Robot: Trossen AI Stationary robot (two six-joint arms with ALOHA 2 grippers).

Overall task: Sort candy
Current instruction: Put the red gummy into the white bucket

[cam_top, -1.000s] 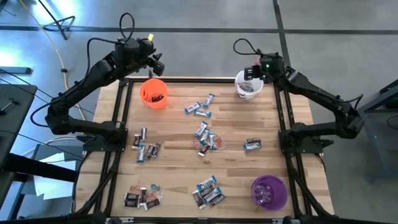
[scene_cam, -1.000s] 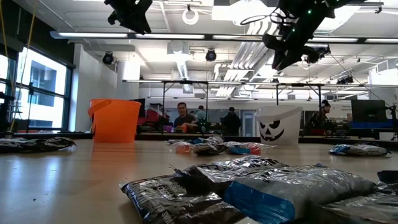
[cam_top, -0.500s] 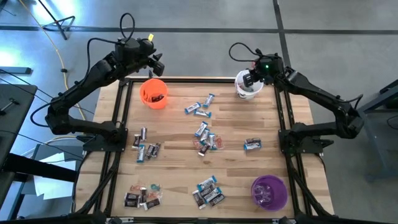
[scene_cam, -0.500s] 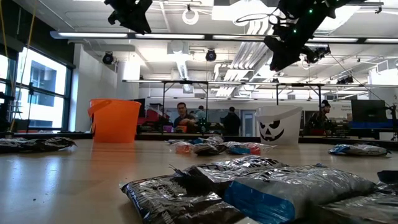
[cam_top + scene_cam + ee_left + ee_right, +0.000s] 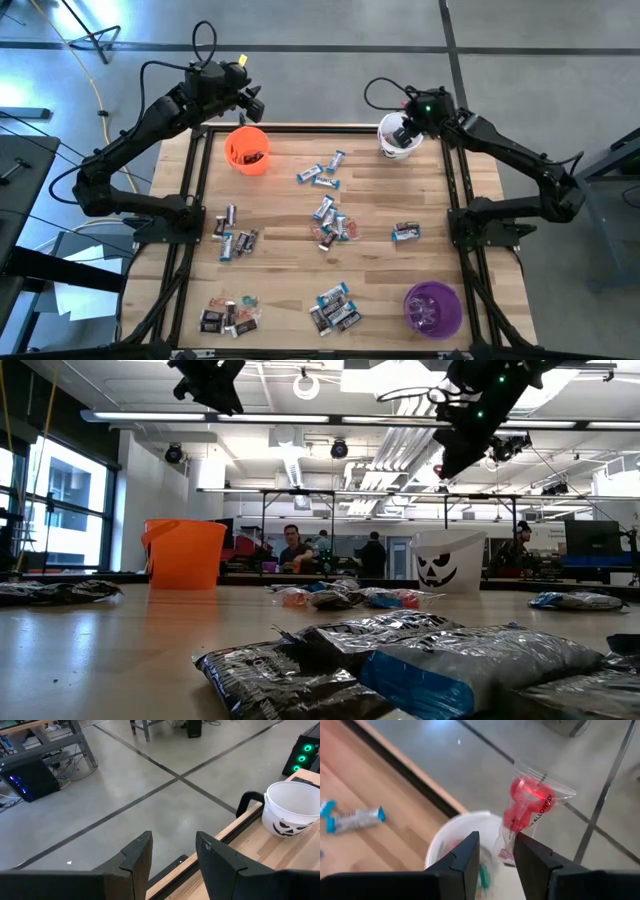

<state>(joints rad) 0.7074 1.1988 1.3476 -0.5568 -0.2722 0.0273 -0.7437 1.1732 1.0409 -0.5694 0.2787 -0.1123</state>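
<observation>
My right gripper hangs over the white cup at the table's far right, part open, with a clear packet of red candy clinging to one finger. Beyond the far left edge, behind the orange cup, my left gripper hovers open with nothing between its fingers. Loose wrapped candy lies in clusters on the wooden table: blue-and-white pieces at the far middle, a mixed heap in the centre, and dark pieces on the left. My right gripper has the packet's lower end against one of its two fingers, which slant downward from the table's right side. The rest of the packet sticks out past the fingertips, lifted clear above the white cup's mouth.
A purple cup stands at the near right corner. More candy heaps lie near the front edge, with one piece at the right. Dark frame rails run along both table sides. People sit far behind the table.
My right gripper has rolled at the wrist while staying above the white cup, still with the red candy packet. My left gripper has kept still.
</observation>
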